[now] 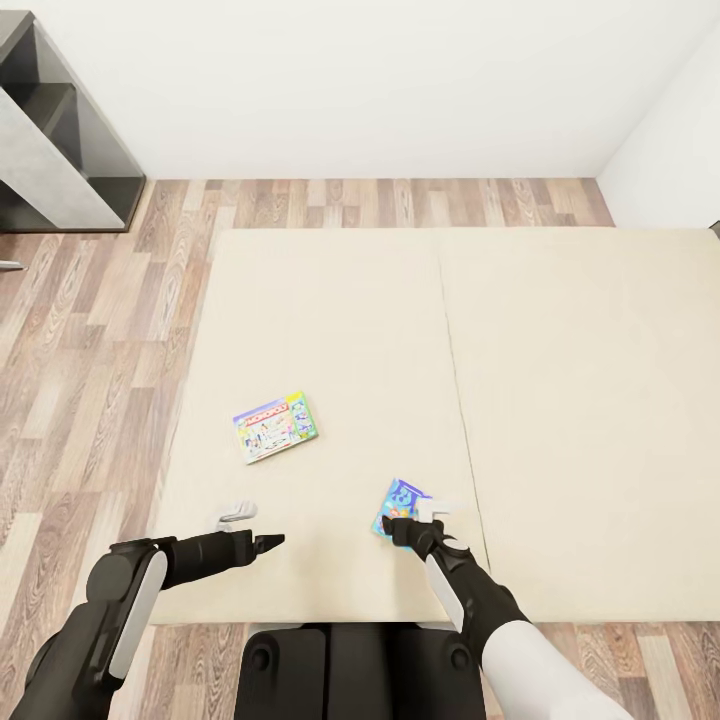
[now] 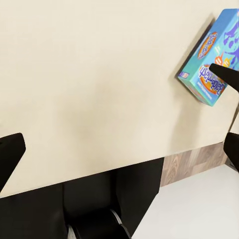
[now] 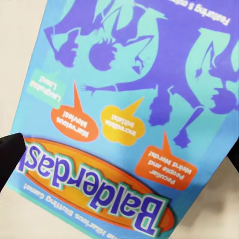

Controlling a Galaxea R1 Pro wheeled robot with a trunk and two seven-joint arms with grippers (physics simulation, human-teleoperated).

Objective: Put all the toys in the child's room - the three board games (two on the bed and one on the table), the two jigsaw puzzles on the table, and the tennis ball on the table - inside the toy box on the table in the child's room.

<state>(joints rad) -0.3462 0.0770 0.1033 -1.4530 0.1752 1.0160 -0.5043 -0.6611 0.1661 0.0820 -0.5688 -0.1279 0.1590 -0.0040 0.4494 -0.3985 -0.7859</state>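
Between the right gripper's [image 1: 403, 527] wide jaws lies the blue game box [image 1: 399, 505]; closing off-centre could push it sideways across the bed [image 1: 330, 330] instead of gripping it

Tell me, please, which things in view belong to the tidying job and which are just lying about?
Belong to the job:
- blue board game, at the right end effector
- pale board game, flat on the bed

Just lying about:
- dark grey shelf unit by the wall
- wood floor
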